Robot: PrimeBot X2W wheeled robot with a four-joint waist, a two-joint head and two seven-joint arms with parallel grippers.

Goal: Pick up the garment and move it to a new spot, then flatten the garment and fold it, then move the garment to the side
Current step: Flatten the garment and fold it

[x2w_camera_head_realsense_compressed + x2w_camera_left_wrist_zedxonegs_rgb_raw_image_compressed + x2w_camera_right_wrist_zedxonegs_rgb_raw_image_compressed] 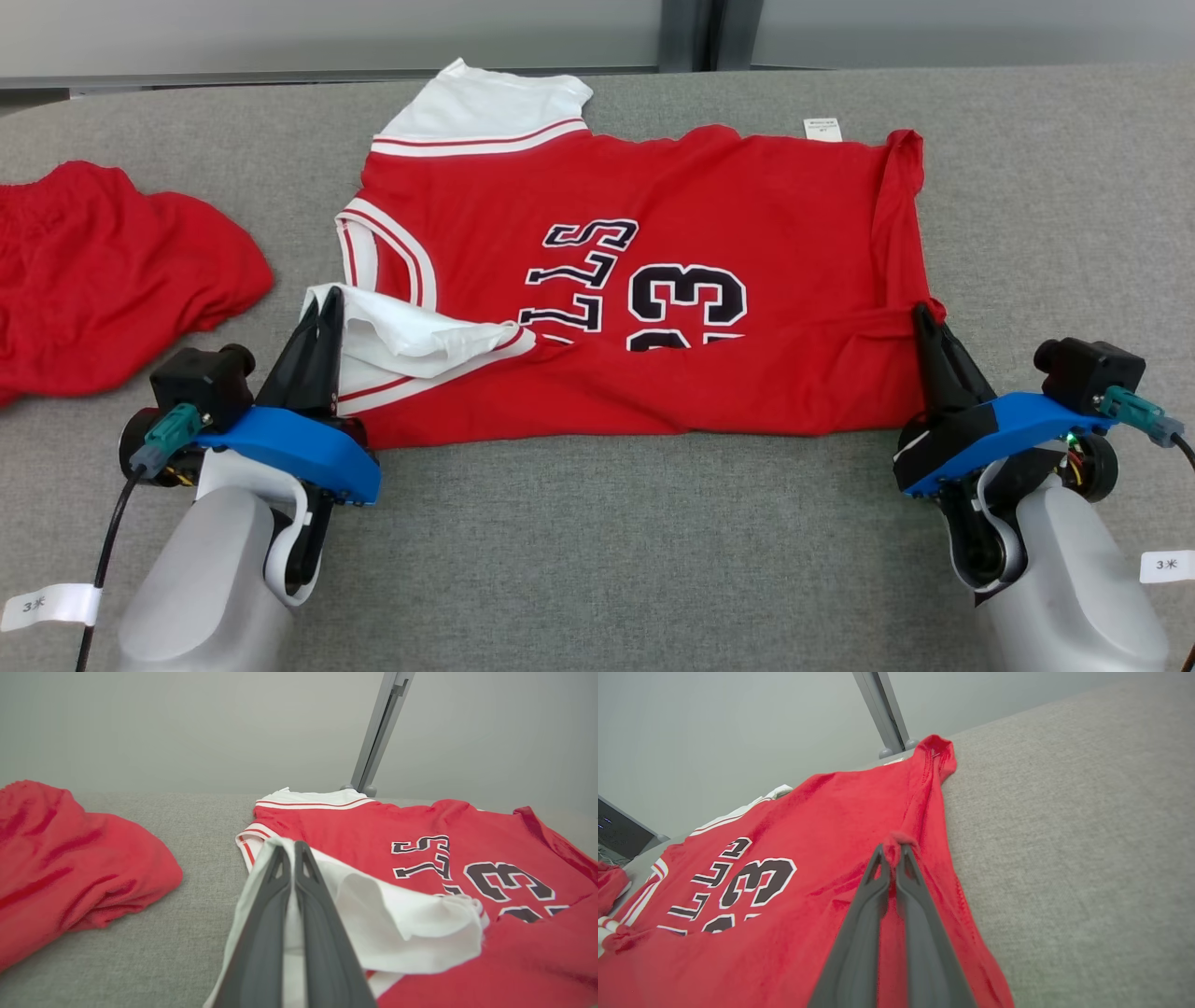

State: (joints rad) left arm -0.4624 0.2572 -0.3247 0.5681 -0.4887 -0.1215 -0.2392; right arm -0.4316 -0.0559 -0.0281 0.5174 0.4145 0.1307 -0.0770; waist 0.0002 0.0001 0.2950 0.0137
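Observation:
The garment [653,280] is a red jersey with white sleeves and black "23" lettering, spread on the grey table with its near edge folded up over the print. My left gripper [322,308] is shut on the white sleeve at the jersey's near left corner; in the left wrist view the white cloth [397,914] is pinched between the dark fingers [261,933] of the left gripper [292,847]. My right gripper [922,313] is shut on the red hem at the near right corner, the right gripper [891,851] pinching bunched red cloth [903,839].
A second red garment [103,271] lies crumpled at the left of the grey table [597,560], close beside my left arm. A white tag [822,129] sticks out at the jersey's far edge. A grey post [378,732] stands behind the table.

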